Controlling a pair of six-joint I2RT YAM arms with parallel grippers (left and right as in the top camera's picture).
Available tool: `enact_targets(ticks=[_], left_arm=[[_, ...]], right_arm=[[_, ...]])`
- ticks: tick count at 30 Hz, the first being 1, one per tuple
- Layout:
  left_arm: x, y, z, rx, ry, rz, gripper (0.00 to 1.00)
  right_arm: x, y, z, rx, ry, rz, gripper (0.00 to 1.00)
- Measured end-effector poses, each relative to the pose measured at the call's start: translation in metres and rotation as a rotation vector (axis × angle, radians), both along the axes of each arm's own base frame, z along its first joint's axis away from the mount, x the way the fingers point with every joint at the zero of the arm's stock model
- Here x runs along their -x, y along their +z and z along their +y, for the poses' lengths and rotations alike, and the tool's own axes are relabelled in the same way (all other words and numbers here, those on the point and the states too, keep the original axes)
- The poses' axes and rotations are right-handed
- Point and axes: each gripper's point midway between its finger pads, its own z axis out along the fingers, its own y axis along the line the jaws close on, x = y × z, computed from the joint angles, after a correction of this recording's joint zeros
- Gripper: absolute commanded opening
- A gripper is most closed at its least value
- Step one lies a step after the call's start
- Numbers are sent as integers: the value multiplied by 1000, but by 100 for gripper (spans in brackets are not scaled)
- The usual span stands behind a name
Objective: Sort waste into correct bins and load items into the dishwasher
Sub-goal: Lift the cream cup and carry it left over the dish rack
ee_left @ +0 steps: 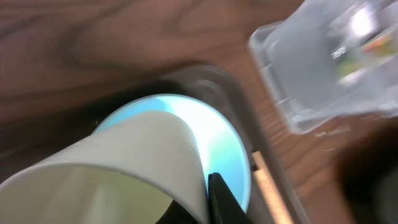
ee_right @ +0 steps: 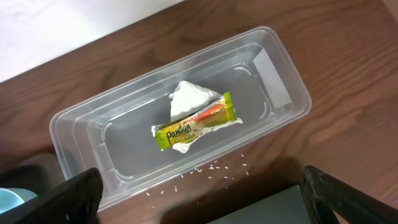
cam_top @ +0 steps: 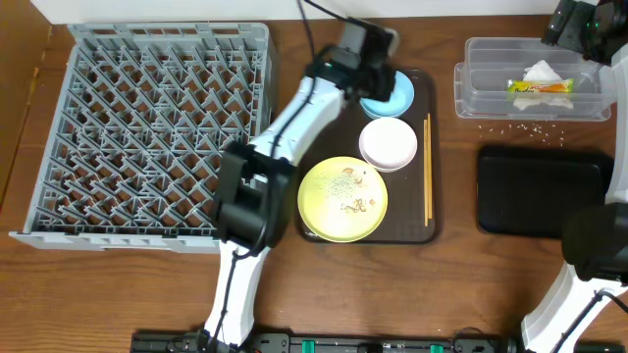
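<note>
The left arm crosses between rack and brown tray; bare worktop lies open right of the tray.

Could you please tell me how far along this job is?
Done: napkin and wrapper lie in the clear tub. In hand: the left gripper holds the white cup at the blue bowl; the right gripper is open. Left: the rack is empty; white bowl, plate and chopsticks sit on the brown tray; crumbs on the table.

Even light is falling overhead; blur is smearing the left wrist view, glare whitening the clear tub.
</note>
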Motion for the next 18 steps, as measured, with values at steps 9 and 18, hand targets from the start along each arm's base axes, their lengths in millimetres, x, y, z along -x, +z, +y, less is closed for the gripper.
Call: enact_targets(ticks=[9,18], left_arm=[[-13,42,22,313,13,106,7],[-33,85,79,493,99,141,8]], right_arm=[[0,0,0,0,0,0,99],[0,0,0,0,0,0,99]])
